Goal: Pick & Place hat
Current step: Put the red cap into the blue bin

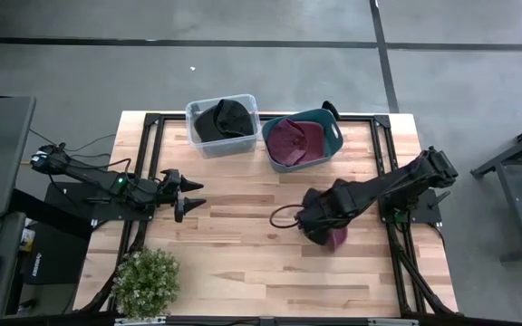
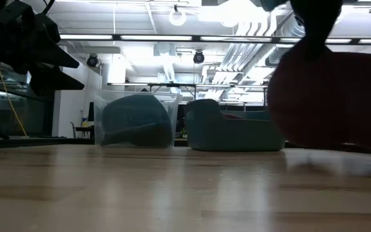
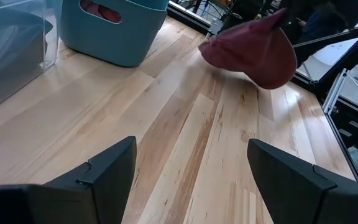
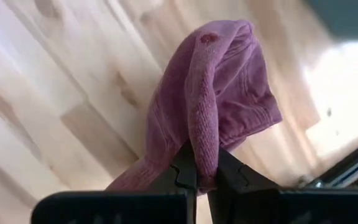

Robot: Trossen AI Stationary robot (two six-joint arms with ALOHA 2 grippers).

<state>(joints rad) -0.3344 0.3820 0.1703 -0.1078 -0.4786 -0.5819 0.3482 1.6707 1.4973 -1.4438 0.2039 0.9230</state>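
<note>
- Hat [image 4: 213, 99] first: a maroon cap of soft corded cloth, pinched by a fold of its fabric between the fingers of my right gripper [image 4: 207, 171], which are clenched on it with almost no gap between them.
- In the high view my right gripper [image 1: 323, 220] sits over the middle-right of the table [image 1: 243, 263], and the hat [image 1: 335, 237] shows just under it as a maroon patch.
- In the left wrist view the hat [image 3: 253, 50] seems to hang clear of the wood, so I judge the pick done and the lift under way.
- The place is what remains. A teal bin [image 1: 326, 127] at the far edge already holds another maroon cap [image 1: 290, 140], and beside it a clear bin [image 1: 243, 101] holds a dark cap [image 1: 223, 119]. By colour I would guess the teal bin is my target, but the task does not say.
- Between hat and bins lies open wood, so the carry looks unobstructed.
- My left gripper [image 1: 188, 195] waits at the table's left side, fingers spread wide, holding nothing.
- A potted plant [image 1: 146, 281] stands at the near left corner, well apart from the work.
- Writing: I find no brand, label or lettering that can be read on the hat, the bins or the table; a small dark spot on the hat's crown is too vague to call a logo.
</note>
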